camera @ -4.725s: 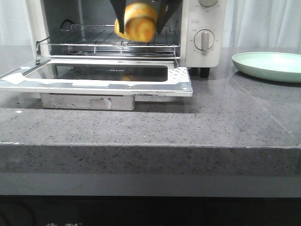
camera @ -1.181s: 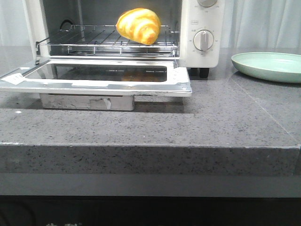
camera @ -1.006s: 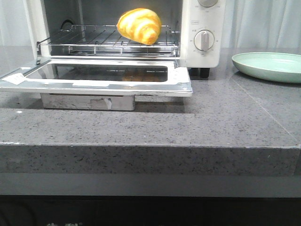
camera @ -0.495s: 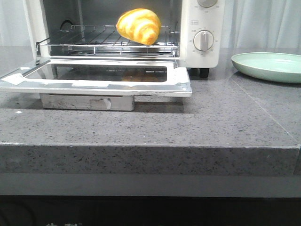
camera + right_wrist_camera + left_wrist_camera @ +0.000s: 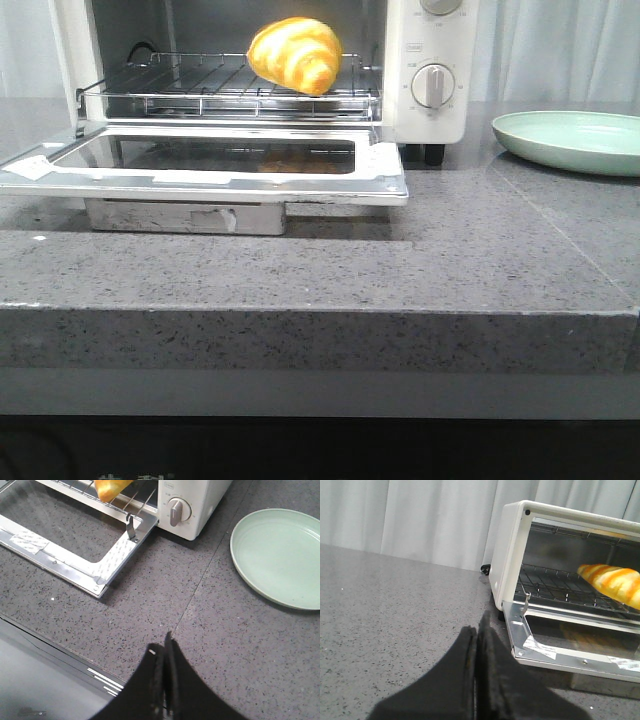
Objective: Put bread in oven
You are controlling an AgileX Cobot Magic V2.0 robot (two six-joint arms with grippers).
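bread [image 5: 295, 54] on one oven [image 5: 430, 70] rack, one plate [image 5: 570, 140], both claws [image 5: 476, 645] [image 5: 164, 652] clenched empty

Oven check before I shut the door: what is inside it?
The oven holds a wire rack with the bread lying on its right part, held by nothing. The front view cuts off the cavity's top; the floor below the rack is hard to see.

The desk [image 5: 400, 270] is a grey speckled stone slab with a thick front edge. On it, at the back left, stands the white toaster oven [image 5: 440, 110] on black feet, its glass-windowed door [image 5: 220, 165] folded down flat and hanging just above the stone. Well to the oven's right lies a pale green round plate [image 5: 570, 140], apart from it.
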